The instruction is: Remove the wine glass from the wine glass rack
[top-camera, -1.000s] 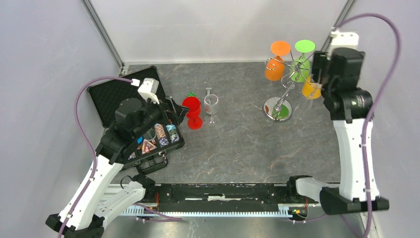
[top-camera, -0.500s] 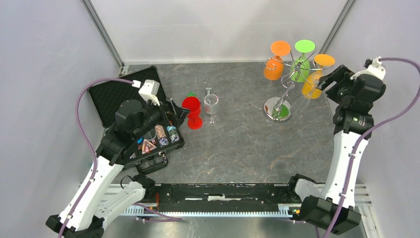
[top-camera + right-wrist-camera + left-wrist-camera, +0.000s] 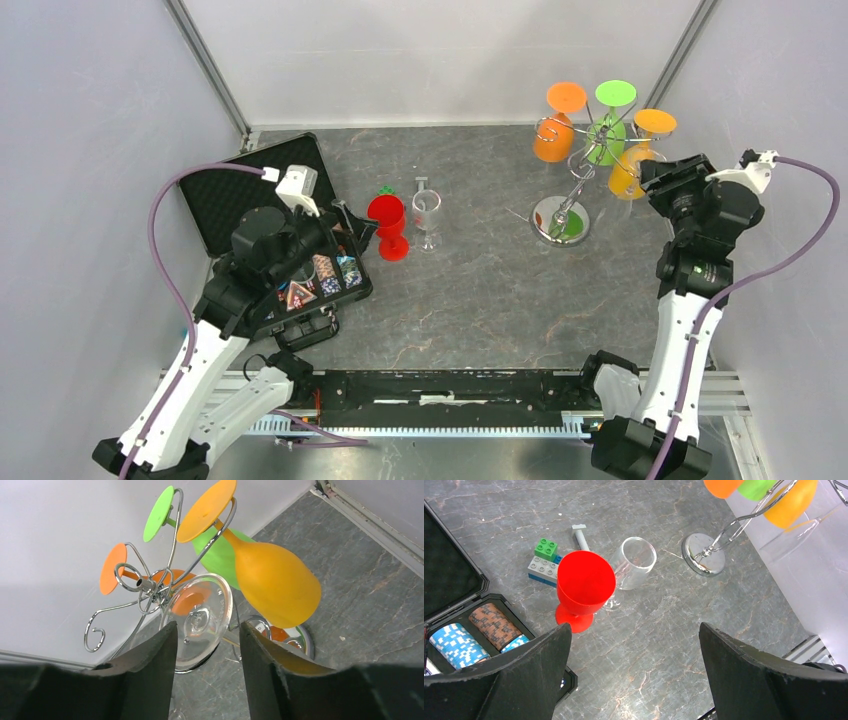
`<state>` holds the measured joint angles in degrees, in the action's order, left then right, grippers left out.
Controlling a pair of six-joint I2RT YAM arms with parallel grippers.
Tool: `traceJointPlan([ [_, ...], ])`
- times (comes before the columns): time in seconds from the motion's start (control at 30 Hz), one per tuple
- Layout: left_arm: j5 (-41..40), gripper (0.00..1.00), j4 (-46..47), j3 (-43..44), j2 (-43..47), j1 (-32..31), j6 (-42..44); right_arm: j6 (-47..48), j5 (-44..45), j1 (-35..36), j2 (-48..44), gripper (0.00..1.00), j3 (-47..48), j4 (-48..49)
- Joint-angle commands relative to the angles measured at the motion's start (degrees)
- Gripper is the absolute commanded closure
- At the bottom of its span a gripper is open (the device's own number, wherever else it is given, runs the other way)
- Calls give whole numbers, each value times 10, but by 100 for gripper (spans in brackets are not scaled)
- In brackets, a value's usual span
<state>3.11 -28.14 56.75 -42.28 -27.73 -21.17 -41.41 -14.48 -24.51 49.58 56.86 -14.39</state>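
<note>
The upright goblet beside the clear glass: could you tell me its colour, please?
The goblet is red, best seen in the left wrist view.

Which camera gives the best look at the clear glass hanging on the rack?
Right wrist: the clear glass is close up, its round foot sharp mid-frame. Left wrist shows only its faint bowl, far off at the frame's edge. Top view barely shows it beside the yellow glass.

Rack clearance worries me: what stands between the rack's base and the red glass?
A clear glass, close beside the red glass; beyond it the table is mostly bare up to the rack base. The top view shows it.
</note>
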Motion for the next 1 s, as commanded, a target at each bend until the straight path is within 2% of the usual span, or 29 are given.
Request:
traceJointPlan([
  [0.0, -10, 0, 30, -6, 6, -1, -15, -20, 17, -4, -12, 49, -10, 37],
  [0.13, -16, 0, 29, -4, 7, -1, -10, -25, 31, -5, -24, 61, -29, 78],
  [0.33, -21, 0, 28, -4, 9, -1, -11, -63, 46, -6, -36, 68, -49, 132],
  [0.53, -24, 0, 27, -3, 10, -1, -9, -138, 20, -8, -31, 78, -52, 159],
  [0.6, -27, 0, 25, -2, 11, -1, -9, -158, 3, -10, -24, 76, -45, 152],
  [0.73, -29, 0, 24, -3, 15, -1, -7, -202, -50, -14, -4, 66, -40, 146],
  [0.83, -29, 0, 24, -3, 15, 0, -7, -221, -81, -16, 9, 65, -42, 145],
  [0.97, -29, 0, 25, -3, 15, -1, -7, -217, -79, -18, 11, 65, -38, 119],
])
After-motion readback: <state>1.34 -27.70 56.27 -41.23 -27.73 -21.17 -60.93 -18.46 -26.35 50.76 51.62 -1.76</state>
